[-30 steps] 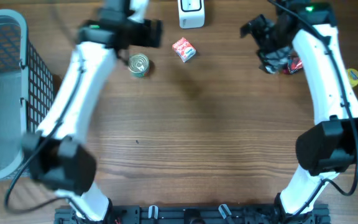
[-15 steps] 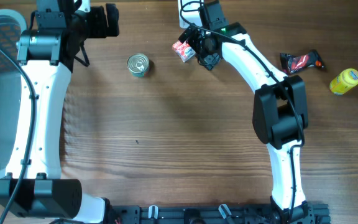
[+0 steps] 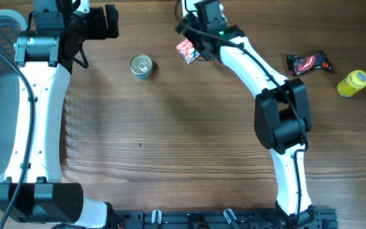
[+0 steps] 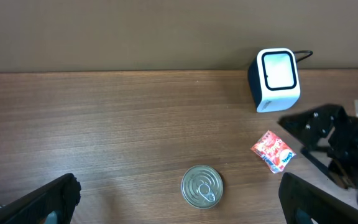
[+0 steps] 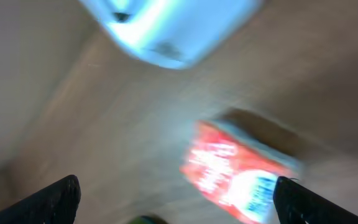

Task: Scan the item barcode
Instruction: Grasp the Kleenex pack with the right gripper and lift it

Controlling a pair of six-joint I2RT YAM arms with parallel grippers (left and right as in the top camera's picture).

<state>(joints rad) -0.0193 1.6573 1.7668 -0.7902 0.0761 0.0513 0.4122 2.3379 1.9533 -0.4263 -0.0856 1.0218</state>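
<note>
- Overhead: straight down onto the whole bench (image 3: 183, 146).
- Left wrist: raised, oblique, facing the far edge; scanner (image 4: 276, 78) and red packet (image 4: 272, 151) in view.
- Right wrist: very close, blurred, sharing scanner and red packet.

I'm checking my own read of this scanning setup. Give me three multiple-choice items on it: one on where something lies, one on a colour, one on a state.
1. In the overhead view, the tin can lies
A. right of the red packet
B. left of it
C. on top of it

2. The bottle near the table's right edge is
A. yellow
B. blue
C. white

3. The right gripper is
A. shut on the packet
B. shut on the can
C. open and empty

Answers:
1. B, the can sits alone on the wood, left of the packet.
2. A, its body and cap are yellow.
3. C, its fingers stand wide apart and the packet lies on the table.
</note>
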